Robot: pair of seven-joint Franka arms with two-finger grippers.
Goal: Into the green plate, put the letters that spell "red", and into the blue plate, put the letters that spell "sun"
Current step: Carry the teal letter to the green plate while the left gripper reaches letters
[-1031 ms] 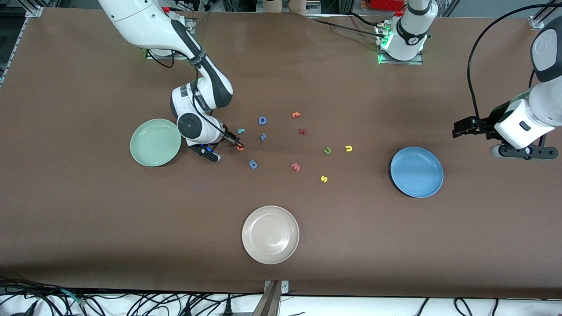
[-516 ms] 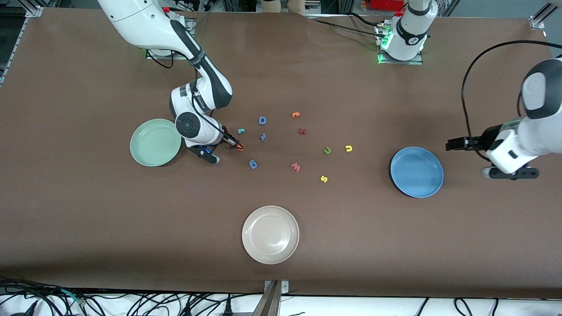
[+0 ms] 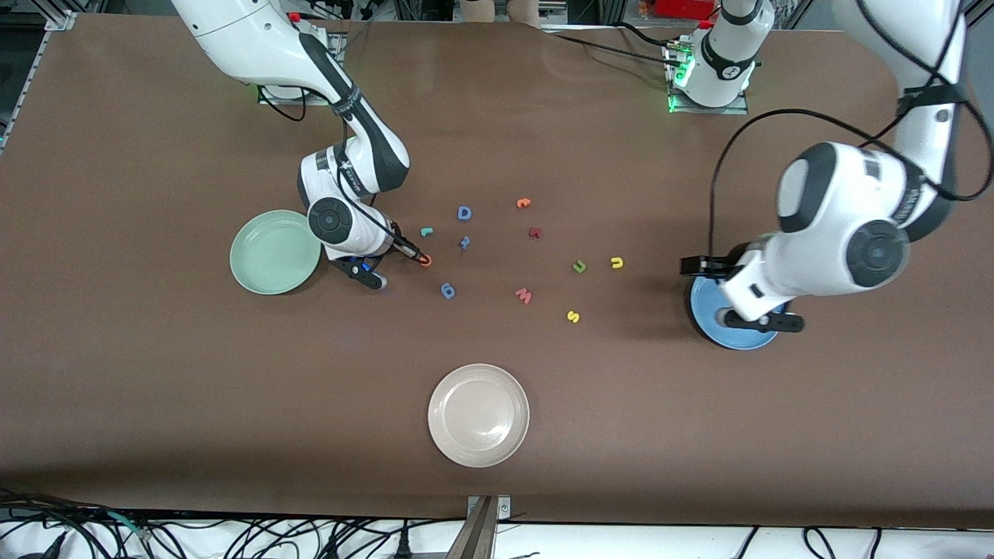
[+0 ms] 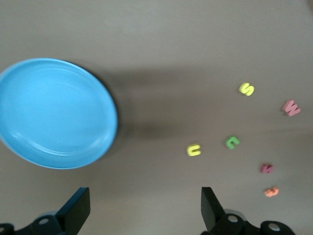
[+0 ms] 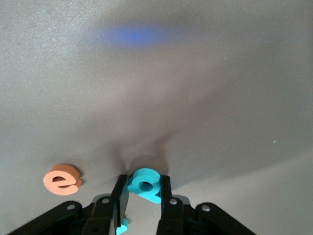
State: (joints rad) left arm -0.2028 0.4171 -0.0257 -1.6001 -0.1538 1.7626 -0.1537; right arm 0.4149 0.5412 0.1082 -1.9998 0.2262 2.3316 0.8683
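My right gripper (image 3: 420, 258) is down at the table beside the green plate (image 3: 275, 251), shut on the teal d (image 5: 144, 183). The orange e (image 5: 61, 179) lies on the table just beside its fingers (image 3: 425, 262). A teal r (image 3: 425, 231) lies a little farther from the front camera. My left gripper (image 4: 145, 210) hangs open and empty over the blue plate (image 4: 54, 112) and the table beside it (image 3: 693, 266). The yellow u (image 4: 194, 150), green n (image 4: 232, 142) and yellow s (image 4: 247, 89) lie between the plates.
An off-white plate (image 3: 478, 415) sits near the front edge. Other loose letters lie mid-table: a blue D (image 3: 464, 213), a small blue letter (image 3: 464, 242), a blue round one (image 3: 448, 290), a pink w (image 3: 523, 295), a dark red one (image 3: 534, 232) and an orange one (image 3: 523, 203).
The left arm has swung in from its end of the table to over the blue plate, hiding most of it. The right gripper has stayed by the orange e.
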